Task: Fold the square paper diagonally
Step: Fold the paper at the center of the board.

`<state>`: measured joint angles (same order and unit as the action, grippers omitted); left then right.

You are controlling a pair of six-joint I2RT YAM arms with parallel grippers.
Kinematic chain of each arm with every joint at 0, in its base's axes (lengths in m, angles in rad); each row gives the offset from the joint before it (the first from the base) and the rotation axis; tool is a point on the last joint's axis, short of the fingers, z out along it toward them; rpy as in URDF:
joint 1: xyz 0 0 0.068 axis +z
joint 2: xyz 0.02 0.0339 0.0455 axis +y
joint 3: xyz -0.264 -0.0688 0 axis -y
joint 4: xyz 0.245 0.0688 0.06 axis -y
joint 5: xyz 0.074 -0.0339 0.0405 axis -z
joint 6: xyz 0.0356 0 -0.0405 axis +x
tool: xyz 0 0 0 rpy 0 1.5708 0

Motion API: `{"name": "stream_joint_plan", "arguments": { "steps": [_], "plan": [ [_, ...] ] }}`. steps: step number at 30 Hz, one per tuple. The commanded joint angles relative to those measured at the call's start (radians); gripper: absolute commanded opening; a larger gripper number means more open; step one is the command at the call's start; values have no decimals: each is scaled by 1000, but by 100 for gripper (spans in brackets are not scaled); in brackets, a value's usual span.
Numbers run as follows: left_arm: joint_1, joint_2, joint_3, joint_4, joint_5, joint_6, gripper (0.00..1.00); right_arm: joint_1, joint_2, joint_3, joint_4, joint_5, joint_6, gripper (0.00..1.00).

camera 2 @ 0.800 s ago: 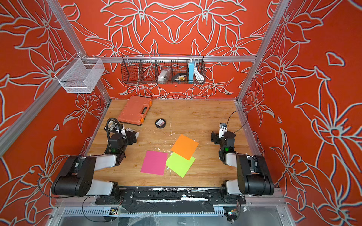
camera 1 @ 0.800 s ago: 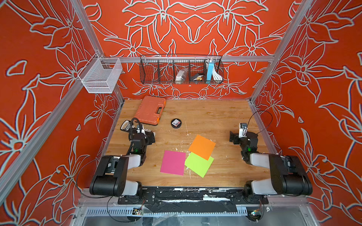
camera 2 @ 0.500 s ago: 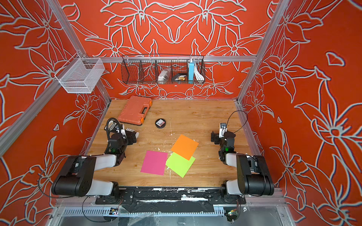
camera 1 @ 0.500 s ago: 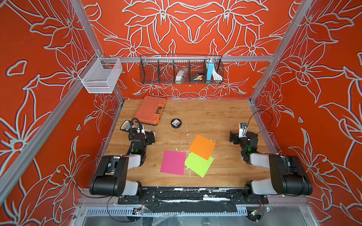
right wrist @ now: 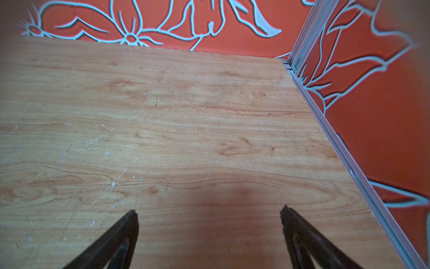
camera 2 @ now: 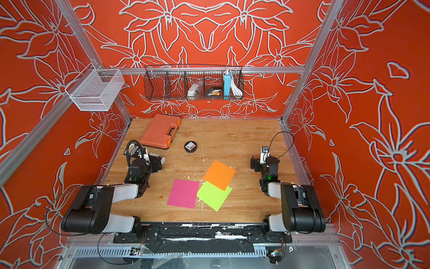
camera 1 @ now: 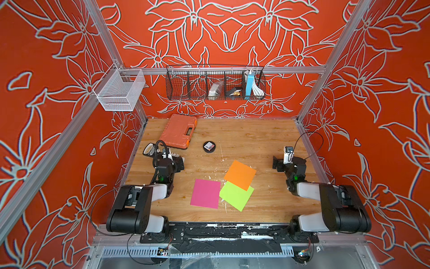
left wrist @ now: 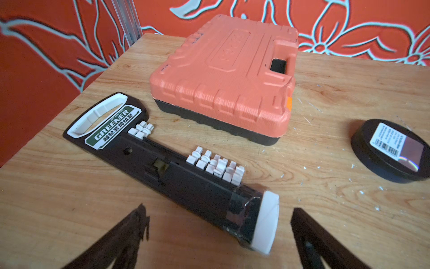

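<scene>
- Spotting pink paper (camera 1: pixel 205 193) flat on desk (camera 1: pixel 244 139).
- Judging left end effector (left wrist: pixel 217 212) nearer it than right end effector (right wrist: pixel 208 210).
- Finding both gaping wide, holding nothing.

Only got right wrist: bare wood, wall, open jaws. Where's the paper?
Observer: Three square sheets, front-middle of the table: pink paper, orange paper, green paper.
Operator: Overlap?
Observer: The orange paper's corner lies on the green paper; the pink paper sits beside them, uncovered.
Operator: Left arm?
Observer: The left gripper is open, empty, facing a black socket holder beside an orange tool case.
</scene>
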<state>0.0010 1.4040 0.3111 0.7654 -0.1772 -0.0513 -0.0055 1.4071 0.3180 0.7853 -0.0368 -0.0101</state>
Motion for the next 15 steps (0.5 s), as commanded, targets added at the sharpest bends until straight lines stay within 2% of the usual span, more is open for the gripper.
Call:
{"name": "stream_joint_plan", "arguments": {
  "steps": [1, 6, 8, 10, 12, 14, 15],
  "plan": [
    [5, 1, -10, 26, 5, 6, 98, 5, 2, 13, -9, 7, -4, 98],
    [5, -1, -11, 32, 18, 12, 97, 6, 5, 16, -12, 7, -5, 98],
    [-16, -48, 46, -103, 42, 49, 92, 6, 6, 21, -18, 7, -5, 98],
    [-61, -90, 101, -217, -40, 71, 92, 4, -2, 12, -7, -8, -9, 98],
    [-107, -113, 140, -295, -93, 102, 92, 6, -37, 18, -22, -39, -22, 88],
    [-165, -146, 200, -403, -160, 95, 92, 18, -144, 61, -184, -34, -34, 80],
    [-180, -162, 223, -445, -161, 65, 92, 25, -195, 92, -279, -10, -19, 79]
  ]
}}
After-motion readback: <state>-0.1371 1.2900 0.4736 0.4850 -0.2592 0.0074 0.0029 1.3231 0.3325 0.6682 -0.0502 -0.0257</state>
